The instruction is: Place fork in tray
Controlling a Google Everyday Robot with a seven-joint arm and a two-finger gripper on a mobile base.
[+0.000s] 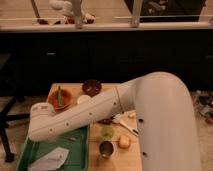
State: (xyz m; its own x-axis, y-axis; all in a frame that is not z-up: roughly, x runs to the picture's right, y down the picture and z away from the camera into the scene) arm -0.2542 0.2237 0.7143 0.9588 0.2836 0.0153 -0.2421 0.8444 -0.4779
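Observation:
The green tray (30,152) lies at the table's front left with a white crumpled paper (51,158) in it. My white arm (90,117) reaches from the right across the table, and its rounded end (41,121) hangs over the tray's far left part. The gripper is hidden under that end of the arm. A thin grey sliver (70,138) shows on the tray just below the arm. I cannot tell whether it is the fork, which is otherwise hidden.
An orange bowl (60,98) holding something green and a dark red bowl (91,87) stand at the back. Right of the tray are a green cup (107,131), a metal cup (105,148), a yellowish lump (124,142) and a black-handled utensil (126,126).

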